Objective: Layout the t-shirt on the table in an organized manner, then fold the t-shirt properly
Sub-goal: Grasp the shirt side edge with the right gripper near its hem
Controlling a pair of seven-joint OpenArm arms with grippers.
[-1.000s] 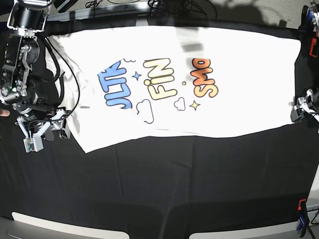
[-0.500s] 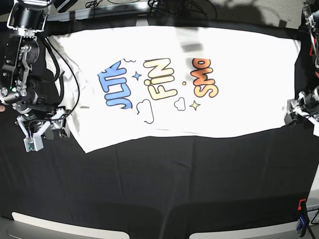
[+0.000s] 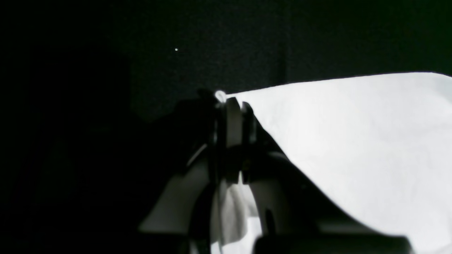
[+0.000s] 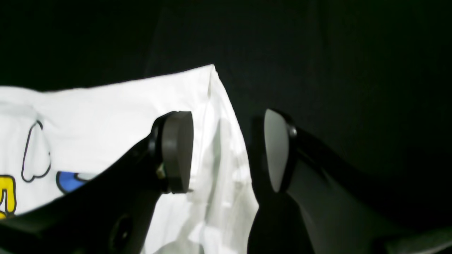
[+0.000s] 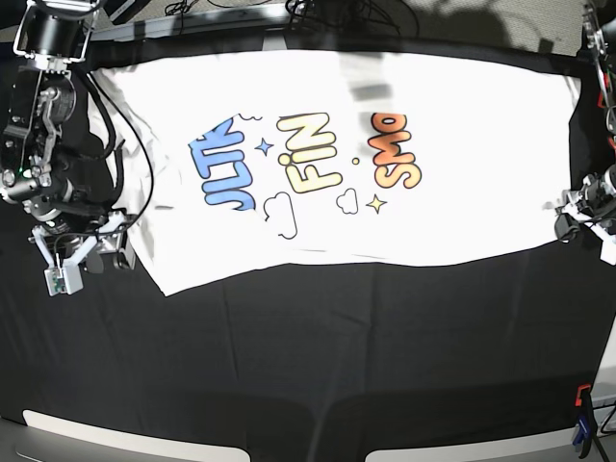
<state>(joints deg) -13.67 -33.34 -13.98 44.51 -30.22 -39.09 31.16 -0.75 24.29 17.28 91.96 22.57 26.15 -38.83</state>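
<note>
The t-shirt (image 5: 385, 144) lies spread on the black table (image 5: 318, 356) with its coloured lettering facing up. At the right edge of the base view, my left gripper (image 5: 566, 223) is shut on the shirt's near corner. The left wrist view shows white cloth (image 3: 353, 141) pinched between that gripper's (image 3: 231, 106) closed fingers. My right gripper (image 5: 91, 260) stands open at the shirt's other end. In the right wrist view, the shirt's (image 4: 123, 106) side edge runs between the spread pads (image 4: 176, 151) of the right gripper (image 4: 226, 151), which hold nothing.
A red-and-blue clamp (image 5: 581, 423) sits at the table's near right corner. Cables (image 5: 327, 12) run along the far edge. Pale panels (image 5: 125, 438) line the front edge. Black cloth stretches in front of the shirt.
My left gripper has shut on the shirt's near right corner after shifting slightly toward it. The right arm and the shirt have stayed put.
</note>
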